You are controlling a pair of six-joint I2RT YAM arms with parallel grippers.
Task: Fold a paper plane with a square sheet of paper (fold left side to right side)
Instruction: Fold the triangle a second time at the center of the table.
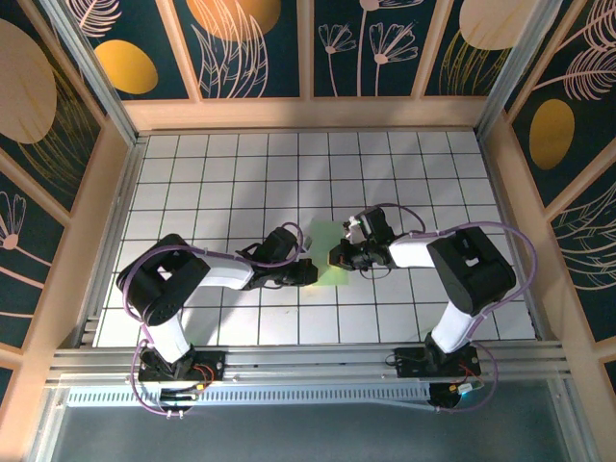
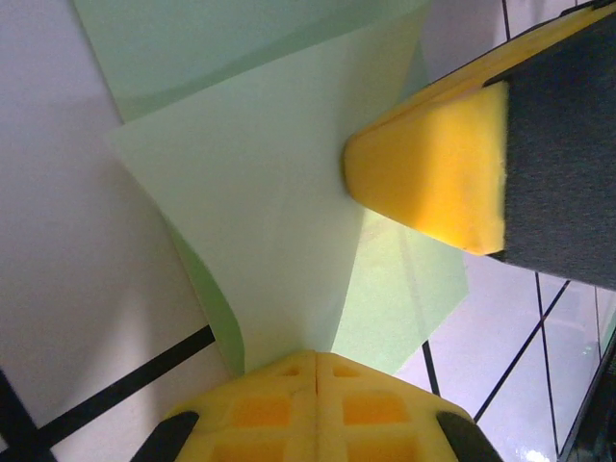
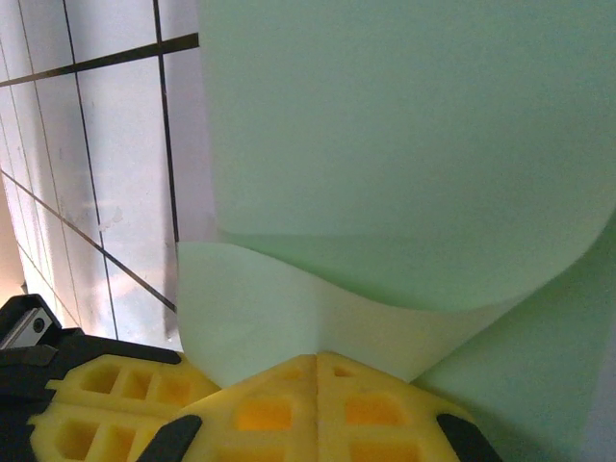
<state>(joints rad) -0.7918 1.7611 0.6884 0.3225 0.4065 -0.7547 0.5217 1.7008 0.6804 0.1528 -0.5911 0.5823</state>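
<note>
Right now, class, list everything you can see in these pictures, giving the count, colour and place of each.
paper: one, pale green, mid-table, partly curled over
table: one, white tiles with black grid lines, under everything
walls: dark blue with gold plant patterns, wood-framed, around the table
rail: one, silver, near edge
arms: two, black and white, based at the rail
left end effector: one, yellow, shut on paper
right end effector: one, yellow, shut on paper
</note>
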